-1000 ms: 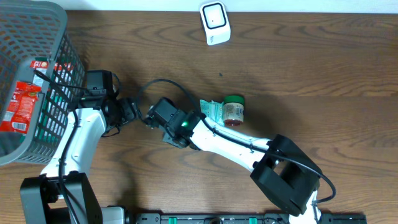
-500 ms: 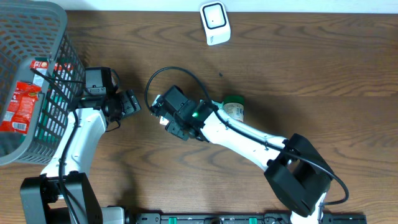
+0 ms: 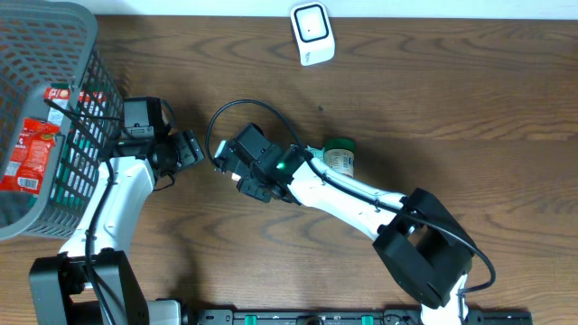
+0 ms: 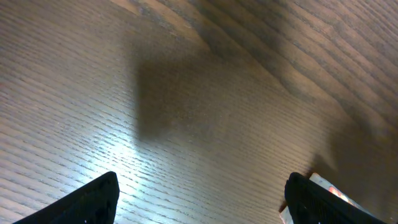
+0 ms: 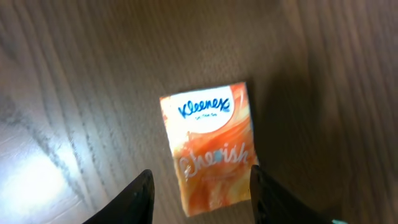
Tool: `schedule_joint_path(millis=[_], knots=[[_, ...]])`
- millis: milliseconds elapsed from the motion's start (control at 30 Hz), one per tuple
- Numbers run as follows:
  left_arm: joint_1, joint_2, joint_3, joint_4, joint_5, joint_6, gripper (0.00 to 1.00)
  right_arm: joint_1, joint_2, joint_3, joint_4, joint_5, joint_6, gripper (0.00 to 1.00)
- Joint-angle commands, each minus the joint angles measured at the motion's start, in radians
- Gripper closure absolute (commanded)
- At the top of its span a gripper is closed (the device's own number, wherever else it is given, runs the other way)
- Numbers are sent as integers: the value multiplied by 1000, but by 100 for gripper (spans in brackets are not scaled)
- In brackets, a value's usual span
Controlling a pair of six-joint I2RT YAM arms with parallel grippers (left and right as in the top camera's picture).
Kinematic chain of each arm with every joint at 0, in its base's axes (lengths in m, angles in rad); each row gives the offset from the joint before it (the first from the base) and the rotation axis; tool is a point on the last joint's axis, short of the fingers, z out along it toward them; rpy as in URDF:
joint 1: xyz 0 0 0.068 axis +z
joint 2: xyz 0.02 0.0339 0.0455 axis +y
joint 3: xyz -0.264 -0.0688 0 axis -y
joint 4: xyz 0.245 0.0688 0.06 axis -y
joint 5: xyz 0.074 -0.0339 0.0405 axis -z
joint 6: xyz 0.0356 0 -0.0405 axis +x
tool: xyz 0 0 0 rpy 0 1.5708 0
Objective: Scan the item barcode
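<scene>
An orange Kleenex tissue pack lies flat on the wooden table, label up, in the right wrist view. My right gripper hovers over it, open, one finger on each side of its near end; the right finger is close to its edge. From overhead the right gripper covers the pack. My left gripper stands open just left of it, nothing between its fingers. A white and orange corner peeks out beside its right finger. The white scanner sits at the table's far edge.
A grey mesh basket with red packets fills the left side. A green-lidded jar lies on its side behind the right arm. A black cable loops above the right wrist.
The right gripper shifted slightly toward the table's far edge, and its arm now covers the teal packet beside the jar. The left gripper drew back slightly.
</scene>
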Motion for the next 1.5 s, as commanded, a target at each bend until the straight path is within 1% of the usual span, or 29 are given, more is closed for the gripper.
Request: schedule_joint_path(millis=[0,167,267,467,533,633,767,1467], knots=[[3,-8,13,3,-6,-2,14,7,48,0,15,16,-21,57],[3,-8,13,3,-6,-2,14,26,68,0,15,17,-21,60],[3,-8,13,3,-6,-2,14,32,68,0,15,21,-21,61],[3,-8,13,3,-6,-2,14,32,34,14,-2,96,-16,66],[3,-8,13,3,-6,-2,14,32,-5,15,-3,93,-10,65],[3,-8,13,3,-6,-2,14,33,-57,15,-4,44,35,61],[3,-8,13,3,-6,-2,14,33,-72,14,-18,9,39,61],[3,-8,13,3,-6,-2,14,44,100,-6,-3,31,35,59]])
